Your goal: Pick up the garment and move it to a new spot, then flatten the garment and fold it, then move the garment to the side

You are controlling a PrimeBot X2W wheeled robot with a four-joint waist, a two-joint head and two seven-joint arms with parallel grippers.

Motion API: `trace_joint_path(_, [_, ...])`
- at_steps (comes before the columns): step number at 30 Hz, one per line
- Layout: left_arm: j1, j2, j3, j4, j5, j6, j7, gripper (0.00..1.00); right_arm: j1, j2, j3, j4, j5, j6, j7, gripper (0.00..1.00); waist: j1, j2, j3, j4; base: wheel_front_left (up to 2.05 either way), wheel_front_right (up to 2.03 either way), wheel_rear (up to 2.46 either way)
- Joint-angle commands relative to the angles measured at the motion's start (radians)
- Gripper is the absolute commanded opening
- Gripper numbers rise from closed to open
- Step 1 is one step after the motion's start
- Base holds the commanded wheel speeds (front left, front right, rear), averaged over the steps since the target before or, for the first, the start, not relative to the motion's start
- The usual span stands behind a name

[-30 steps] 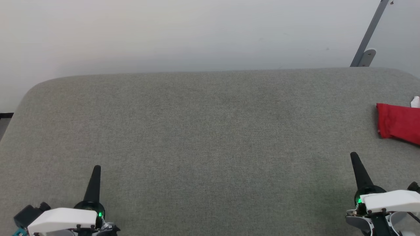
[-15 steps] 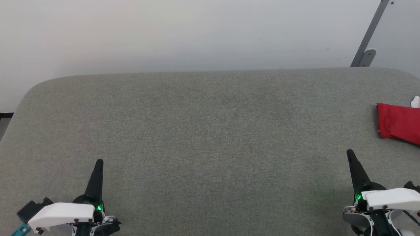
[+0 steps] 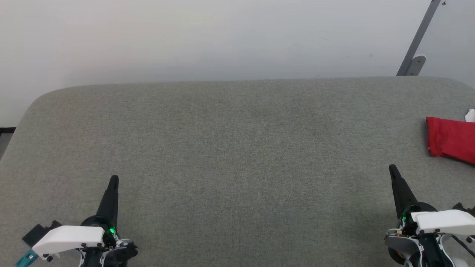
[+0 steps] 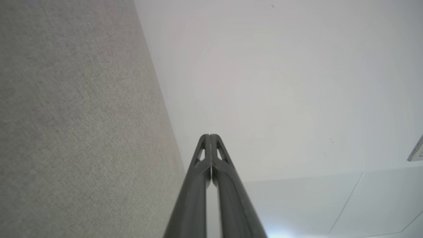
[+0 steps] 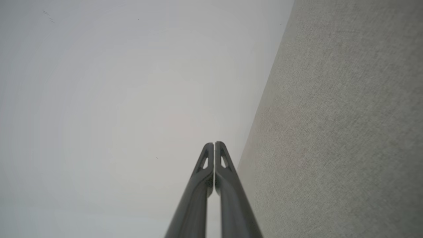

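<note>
The garment [image 3: 451, 139] lies folded at the far right of the grey padded table [image 3: 237, 148], cut off by the head view's right edge; a bit of its white cloth pokes out at the top. My right gripper [image 3: 391, 168] hovers shut and empty at the lower right, a short way in front and left of the garment. At the lower left my left gripper [image 3: 114, 179] is shut too, holding nothing. The left wrist view has my left gripper [image 4: 210, 135] with fingers pressed together, and the right wrist view shows the same of my right gripper [image 5: 213, 143].
A pale wall rises behind the table's far edge. A grey metal strut [image 3: 417, 39] leans at the upper right. The table's left corner is rounded, with a dark strip of floor [image 3: 6, 130] beyond it.
Both grippers have slid slightly forward over the table, fingertips a little higher in the head view. The garment has stayed put.
</note>
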Motion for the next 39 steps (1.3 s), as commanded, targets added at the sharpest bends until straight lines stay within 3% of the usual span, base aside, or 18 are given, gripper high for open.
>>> trace_joint_path(1, [-0.019, -0.003, 0.004, 0.0, -0.025, -0.005, 0.01, 0.0, -0.012, 0.005, -0.005, -0.005, 0.02, 0.0, 0.006, 0.0, 0.0, -0.0001, 0.0, 0.0, 0.0, 0.0, 0.0])
trace_joint_path(17, [-0.039, -0.011, 0.008, 0.009, -0.104, -0.006, 0.037, 0.0, -0.023, 0.018, -0.007, -0.004, 0.112, 0.0, 0.033, 0.0, 0.0, -0.0001, 0.0, 0.001, 0.0, 0.0, 0.0])
trace_joint_path(39, [-0.038, -0.011, 0.008, 0.009, -0.102, -0.006, 0.036, 0.0, -0.019, 0.017, -0.006, -0.003, 0.109, 0.0, 0.033, 0.0, 0.0, -0.0001, 0.0, 0.001, 0.0, 0.0, 0.0])
